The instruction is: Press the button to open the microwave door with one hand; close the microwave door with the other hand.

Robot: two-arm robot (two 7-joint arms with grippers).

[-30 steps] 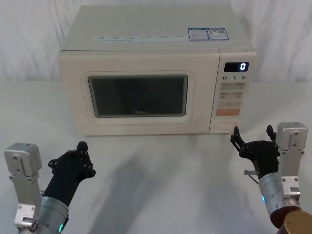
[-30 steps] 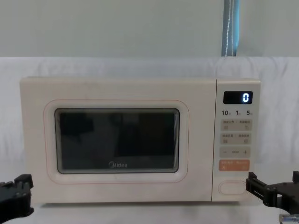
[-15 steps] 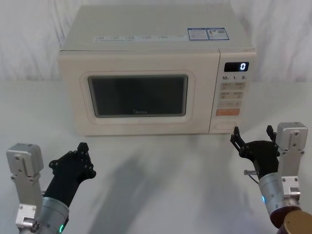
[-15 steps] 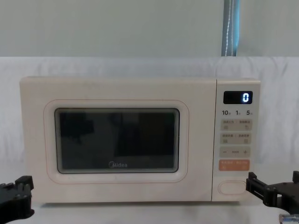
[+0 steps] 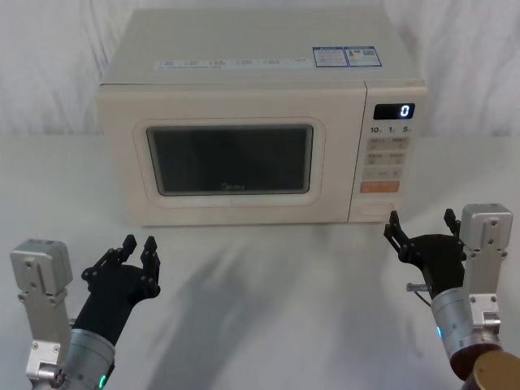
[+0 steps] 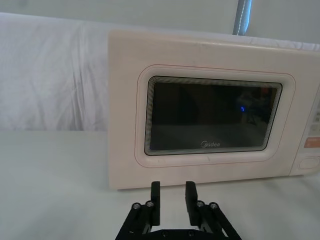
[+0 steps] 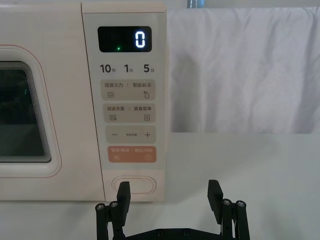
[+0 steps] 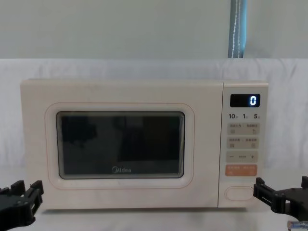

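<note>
The microwave (image 5: 260, 122) is set at the back of the counter (image 5: 268, 301), at 12 o'clock from the robot, front facing it, so both arms can reach it. The microwave door (image 5: 231, 158) is seen shut flush with the body, hence the press is judged not yet done. The button (image 5: 374, 209) sits at the bottom of the control panel, at about 5 o'clock of the front face, under the orange key (image 5: 379, 187).

The right gripper (image 5: 421, 230) is held low over the counter, at roughly 4 o'clock of the microwave, just in front of and a bit right of the button. Its jaws are spread wide with nothing held; in the right wrist view the button (image 7: 133, 185) is lined up close to one fingertip, which suggests this arm is staged for the press. A fingertip push is likely intended, so no grasp is needed.

The left gripper (image 5: 136, 253) is held near the counter at about 7 o'clock of the microwave, well apart from it. Its jaws are parted only narrowly and nothing is held. It is pointed at the lower door area, seen in the left wrist view (image 6: 172, 202), probably waiting to push the door closed once swung out.
</note>
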